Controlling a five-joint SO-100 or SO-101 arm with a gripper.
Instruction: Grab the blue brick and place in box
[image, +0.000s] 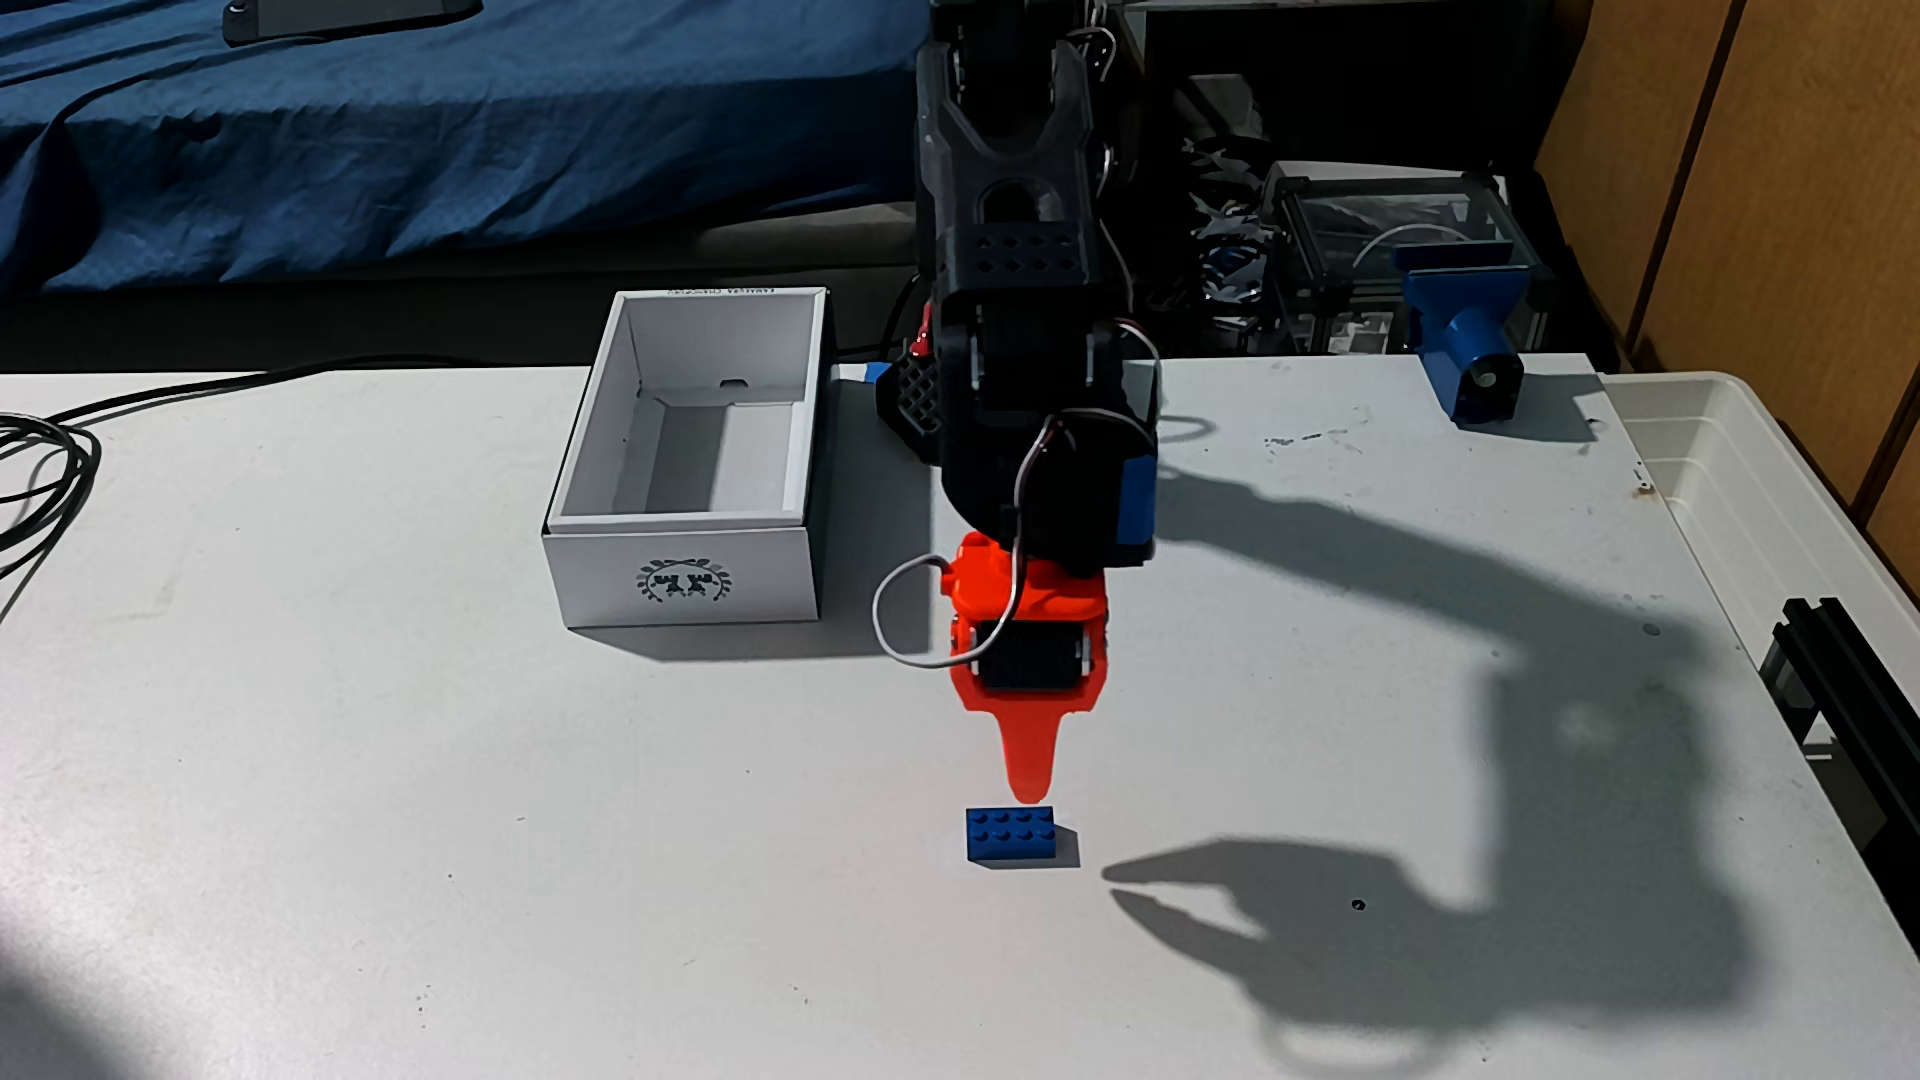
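Note:
The blue brick (1023, 834) lies flat, studs up, on the white table near the front centre. My orange gripper (1031, 791) points down just behind it, its tip hovering close above the brick's far edge and holding nothing. I see the gripper edge-on, so one finger hides the other. Its shadow on the table to the right shows two fingers a little apart. The box (686, 584), white with a dark wreath emblem on its near short side, stands open and empty to the left of the arm.
A blue clamp (1460, 338) sits at the table's back right. A translucent white bin (1766, 498) and a black rail (1855, 680) line the right edge. Black cables (42, 457) coil at the left edge. A blue cloth covers the background.

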